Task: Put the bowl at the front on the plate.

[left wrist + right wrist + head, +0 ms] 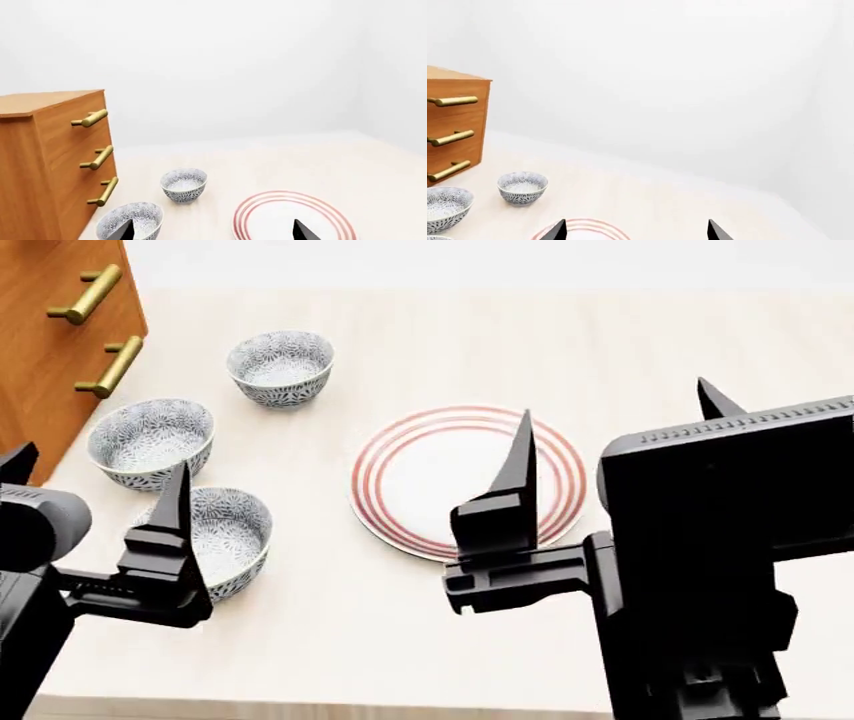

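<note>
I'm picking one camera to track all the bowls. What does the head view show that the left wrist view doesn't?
Only the head view shows the nearest small patterned ceramic bowl, the whole red-ringed white plate, and both open grippers, left and right. Only the left wrist view shows the wooden drawer chest's top and third brass handle. Both show the other two bowls, plate and pale table.

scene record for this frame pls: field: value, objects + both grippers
surface: pale wooden table
target bowl: front bowl, nearest the robot, upright, empty, on the table left of the plate
other bowls: middle bowl, far bowl, same pattern, upright
plate: red-ringed plate, empty
furniture: wooden drawer unit, brass handles, at the table's left
left gripper: open, empty, over the front bowl
right gripper: open, empty, to the right of the plate
task state: bowl not yet grasped
</note>
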### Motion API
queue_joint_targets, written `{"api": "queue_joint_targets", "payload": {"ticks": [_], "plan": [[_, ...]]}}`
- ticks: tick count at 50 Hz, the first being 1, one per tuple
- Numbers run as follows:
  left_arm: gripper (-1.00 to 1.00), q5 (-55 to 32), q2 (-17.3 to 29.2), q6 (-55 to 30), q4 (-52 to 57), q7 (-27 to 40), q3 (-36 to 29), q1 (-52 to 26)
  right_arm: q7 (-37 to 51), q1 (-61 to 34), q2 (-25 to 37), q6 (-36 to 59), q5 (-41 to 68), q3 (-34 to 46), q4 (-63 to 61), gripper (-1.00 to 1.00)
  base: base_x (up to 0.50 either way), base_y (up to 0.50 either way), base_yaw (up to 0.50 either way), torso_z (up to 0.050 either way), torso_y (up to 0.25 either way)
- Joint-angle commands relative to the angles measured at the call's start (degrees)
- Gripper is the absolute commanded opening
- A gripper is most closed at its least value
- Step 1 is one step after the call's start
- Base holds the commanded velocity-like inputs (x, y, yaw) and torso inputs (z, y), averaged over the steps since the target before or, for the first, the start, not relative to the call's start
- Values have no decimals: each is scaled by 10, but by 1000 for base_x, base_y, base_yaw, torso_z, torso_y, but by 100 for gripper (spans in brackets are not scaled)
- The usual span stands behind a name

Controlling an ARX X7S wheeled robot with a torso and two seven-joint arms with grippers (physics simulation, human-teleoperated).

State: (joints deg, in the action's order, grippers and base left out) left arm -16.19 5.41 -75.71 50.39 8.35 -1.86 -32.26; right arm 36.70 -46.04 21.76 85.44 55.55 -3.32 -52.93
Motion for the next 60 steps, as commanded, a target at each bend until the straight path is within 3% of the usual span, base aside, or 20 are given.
{"api": "queue_joint_targets", "payload": {"ticks": [1, 8, 13, 19, 26, 40, 60], "plan": [[100, -30, -13, -115, 35, 4, 27, -92, 218, -146, 62, 29, 299, -5, 62, 100, 0, 0, 0, 0, 0], [100, -138, -2, -142, 23, 74, 62, -138, 258, -207, 77, 16, 348, 28, 93, 100, 0, 0, 0, 0, 0], [100, -359, 32, -142, -13, 236, 99, -178, 256, -231, 77, 13, 350, 43, 106, 100, 0, 0, 0, 0, 0], [100, -500, 49, -140, -50, 347, 116, -212, 257, -253, 81, 2, 357, 56, 117, 100, 0, 0, 0, 0, 0], [100, -532, 58, -125, -72, 384, 86, -235, 256, -276, 84, -6, 358, 71, 127, 100, 0, 0, 0, 0, 0], [100, -606, 71, -119, -106, 459, 85, -285, 267, -314, 95, -16, 376, 98, 146, 100, 0, 0, 0, 0, 0], [100, -598, 98, -77, -107, 454, 55, -275, 269, -315, 111, -38, 388, 114, 147, 100, 0, 0, 0, 0, 0]]}}
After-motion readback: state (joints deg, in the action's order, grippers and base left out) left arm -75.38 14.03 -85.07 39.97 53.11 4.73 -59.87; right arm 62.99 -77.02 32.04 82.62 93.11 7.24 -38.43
